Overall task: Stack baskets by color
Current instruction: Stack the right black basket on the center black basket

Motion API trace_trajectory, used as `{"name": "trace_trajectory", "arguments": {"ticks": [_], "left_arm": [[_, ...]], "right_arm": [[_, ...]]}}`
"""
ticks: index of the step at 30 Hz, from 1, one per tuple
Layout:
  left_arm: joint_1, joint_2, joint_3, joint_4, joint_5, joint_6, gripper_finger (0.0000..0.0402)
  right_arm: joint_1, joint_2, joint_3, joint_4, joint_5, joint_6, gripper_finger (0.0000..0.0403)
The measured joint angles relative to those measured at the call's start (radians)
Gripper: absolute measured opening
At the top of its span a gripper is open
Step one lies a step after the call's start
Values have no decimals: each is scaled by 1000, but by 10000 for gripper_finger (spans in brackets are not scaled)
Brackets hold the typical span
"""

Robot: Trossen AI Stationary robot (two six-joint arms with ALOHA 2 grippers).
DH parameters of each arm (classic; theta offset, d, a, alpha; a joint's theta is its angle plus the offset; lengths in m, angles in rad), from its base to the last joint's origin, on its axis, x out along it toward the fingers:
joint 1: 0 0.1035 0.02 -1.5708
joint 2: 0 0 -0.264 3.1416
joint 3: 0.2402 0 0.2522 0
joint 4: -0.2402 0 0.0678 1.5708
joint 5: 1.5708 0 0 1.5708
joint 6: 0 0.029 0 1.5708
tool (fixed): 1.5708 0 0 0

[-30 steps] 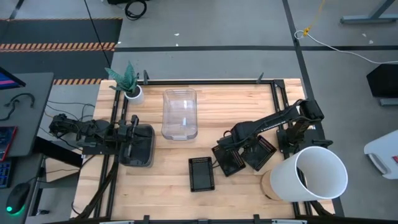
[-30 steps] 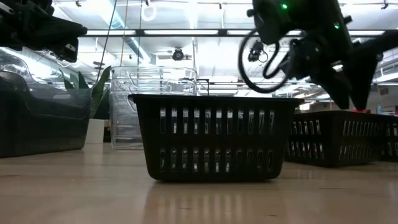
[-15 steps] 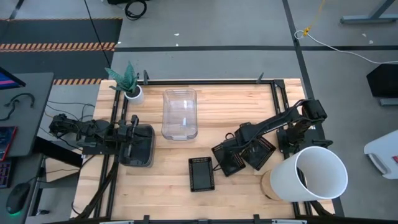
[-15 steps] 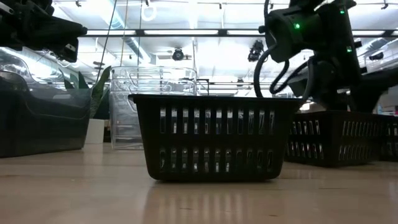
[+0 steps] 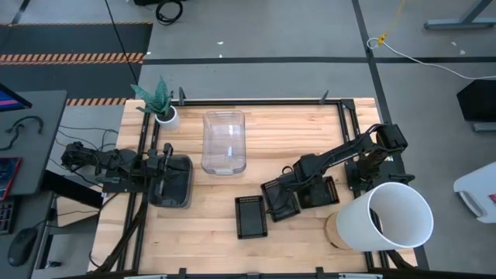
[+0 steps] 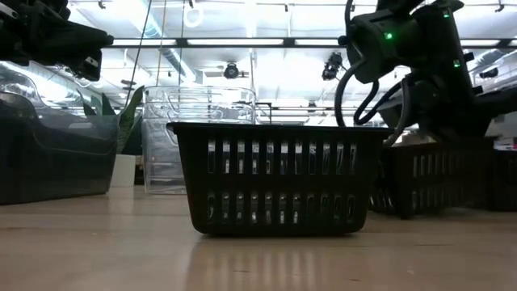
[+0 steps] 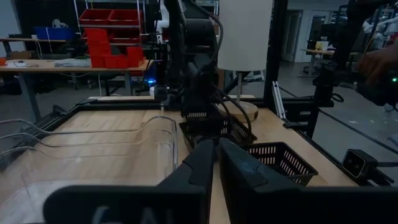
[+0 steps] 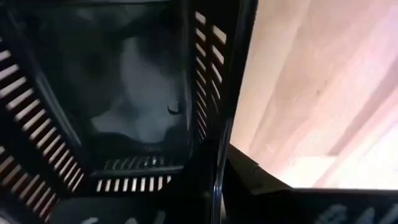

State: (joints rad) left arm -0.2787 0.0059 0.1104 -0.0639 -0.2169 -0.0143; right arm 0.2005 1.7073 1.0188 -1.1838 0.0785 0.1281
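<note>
High view: nearest the front edge, a black mesh basket stands alone. Just beside it at about two o'clock, the right gripper has its jaws clamped on the wall of a second black mesh basket; the right wrist view shows that thin wall pinched between the fingers. A third black basket sits just beside it at three o'clock. At nine o'clock, the left gripper hangs over a smoky grey tray, jaws together, holding nothing. Farther back stands a clear bin.
</note>
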Motion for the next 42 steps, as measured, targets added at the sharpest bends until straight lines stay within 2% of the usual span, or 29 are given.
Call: {"name": "trace_trajectory", "arguments": {"ticks": [4, 9, 13, 16, 24, 31, 36, 42], "left_arm": [[0, 0, 0, 0, 0, 0, 26], [0, 0, 0, 0, 0, 0, 30], [0, 0, 0, 0, 0, 0, 35], [0, 0, 0, 0, 0, 0, 35], [0, 0, 0, 0, 0, 0, 26], [0, 0, 0, 0, 0, 0, 35], [0, 0, 0, 0, 0, 0, 32], [0, 0, 0, 0, 0, 0, 26]], "right_arm": [[0, 0, 33, -77, 34, 7, 24], [0, -26, 114, -192, 33, 14, 11], [0, -69, 201, -282, 34, 105, 16], [-9, -106, 271, -297, 33, 242, 16], [-35, -162, 429, -208, -69, 864, 15], [25, -123, 383, 22, -126, 1078, 14], [88, -72, 365, 90, -81, 1156, 14], [149, -76, 255, 174, -75, 1311, 13]]}}
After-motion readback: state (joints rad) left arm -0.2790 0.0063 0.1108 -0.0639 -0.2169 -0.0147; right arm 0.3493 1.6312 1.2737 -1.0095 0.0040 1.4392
